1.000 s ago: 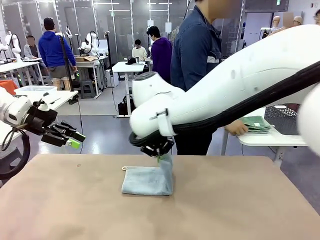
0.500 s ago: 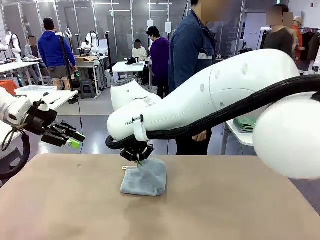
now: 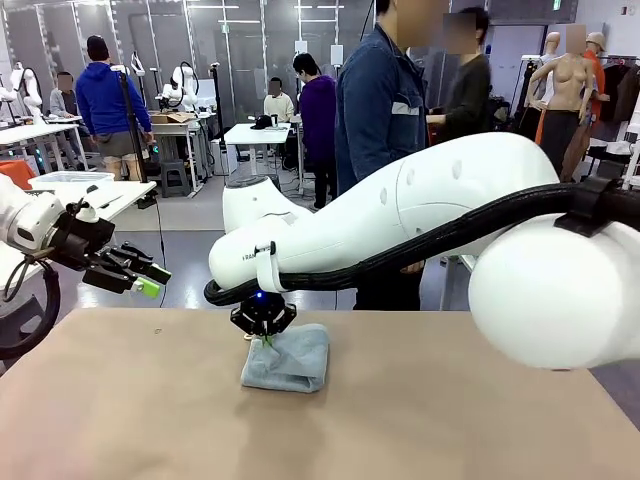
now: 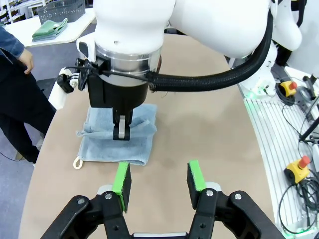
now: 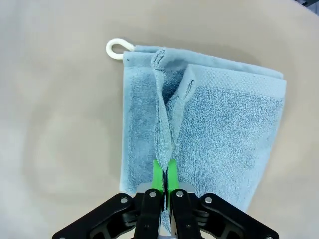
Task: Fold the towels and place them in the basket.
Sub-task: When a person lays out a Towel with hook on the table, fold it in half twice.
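Note:
A light blue-grey towel [image 3: 290,360] lies folded over on the brown table [image 3: 120,420], its white loop [image 5: 115,49] at one corner. My right gripper [image 3: 264,338] reaches in from the right and hangs low over the towel's left part. It is shut on a raised fold of the towel [image 5: 224,129], which runs up between the green pads [image 5: 158,175]. My left gripper [image 3: 140,276] hovers off the table's left edge, open with nothing between its pads [image 4: 121,179]. The dark lattice basket [image 4: 62,9] stands on a side table, with green towels [image 4: 50,29] beside it.
A person in a dark blue jacket [image 3: 385,110] stands at the far side of the table. The big white right arm [image 3: 420,220] spans the middle and right of the front view. Cables and emergency-stop buttons [image 4: 294,167] lie beside the table.
My right gripper has carried the towel's lifted edge leftward and down, so the towel now lies doubled over. The left arm has not moved. The person has shifted left.

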Controlling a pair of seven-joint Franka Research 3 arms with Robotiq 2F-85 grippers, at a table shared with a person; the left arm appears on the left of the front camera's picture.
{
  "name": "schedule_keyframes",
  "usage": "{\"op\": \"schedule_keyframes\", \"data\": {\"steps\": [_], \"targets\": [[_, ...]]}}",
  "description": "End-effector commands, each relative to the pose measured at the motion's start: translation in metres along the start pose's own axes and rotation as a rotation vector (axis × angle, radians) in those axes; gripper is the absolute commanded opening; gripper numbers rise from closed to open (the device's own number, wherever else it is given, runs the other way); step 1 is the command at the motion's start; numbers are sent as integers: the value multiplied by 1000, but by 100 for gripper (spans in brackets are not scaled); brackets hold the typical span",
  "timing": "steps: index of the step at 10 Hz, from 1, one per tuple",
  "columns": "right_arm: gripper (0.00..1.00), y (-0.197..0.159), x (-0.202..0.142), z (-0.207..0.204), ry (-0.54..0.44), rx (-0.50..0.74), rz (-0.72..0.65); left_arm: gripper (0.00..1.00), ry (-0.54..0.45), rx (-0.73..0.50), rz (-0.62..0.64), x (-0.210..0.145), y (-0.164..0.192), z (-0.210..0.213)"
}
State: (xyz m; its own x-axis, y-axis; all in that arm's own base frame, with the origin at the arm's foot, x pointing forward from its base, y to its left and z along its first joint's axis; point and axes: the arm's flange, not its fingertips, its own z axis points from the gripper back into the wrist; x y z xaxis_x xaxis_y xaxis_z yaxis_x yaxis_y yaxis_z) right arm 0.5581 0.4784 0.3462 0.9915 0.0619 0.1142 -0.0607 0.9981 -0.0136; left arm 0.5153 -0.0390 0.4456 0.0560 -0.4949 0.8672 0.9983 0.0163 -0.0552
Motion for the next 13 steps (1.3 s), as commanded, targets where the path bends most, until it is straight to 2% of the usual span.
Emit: {"op": "schedule_keyframes", "data": {"steps": [1, 2, 3, 4, 5, 6, 7, 8, 11, 13], "targets": [[0, 8, 1, -2, -23, 7, -56, 59, 1, 6, -6, 1, -3, 1], [23, 8, 1, -2, -26, 8, -75, 59, 1, 6, -6, 1, -3, 1], [24, 8, 0, -1, -38, 15, -87, 59, 1, 6, -6, 1, -3, 1], [43, 7, 0, 1, -47, 18, -97, 59, 1, 6, -6, 1, -3, 1], [44, 5, -2, 4, -47, 23, -101, 59, 1, 6, -6, 1, -3, 1], [63, 0, -3, 12, -56, 32, -99, 59, 1, 6, -6, 1, -3, 1], [64, -9, -5, 24, -55, 50, -94, 59, 1, 6, -6, 1, -3, 1], [83, -27, -10, 40, -40, 74, -79, 59, 1, 6, -6, 1, -3, 1], [83, -105, -20, 70, -16, 203, -125, 59, 1, 6, -6, 1, -3, 1], [83, -151, -22, 71, 6, 289, -161, 59, 1, 6, -6, 1, -3, 1]]}}
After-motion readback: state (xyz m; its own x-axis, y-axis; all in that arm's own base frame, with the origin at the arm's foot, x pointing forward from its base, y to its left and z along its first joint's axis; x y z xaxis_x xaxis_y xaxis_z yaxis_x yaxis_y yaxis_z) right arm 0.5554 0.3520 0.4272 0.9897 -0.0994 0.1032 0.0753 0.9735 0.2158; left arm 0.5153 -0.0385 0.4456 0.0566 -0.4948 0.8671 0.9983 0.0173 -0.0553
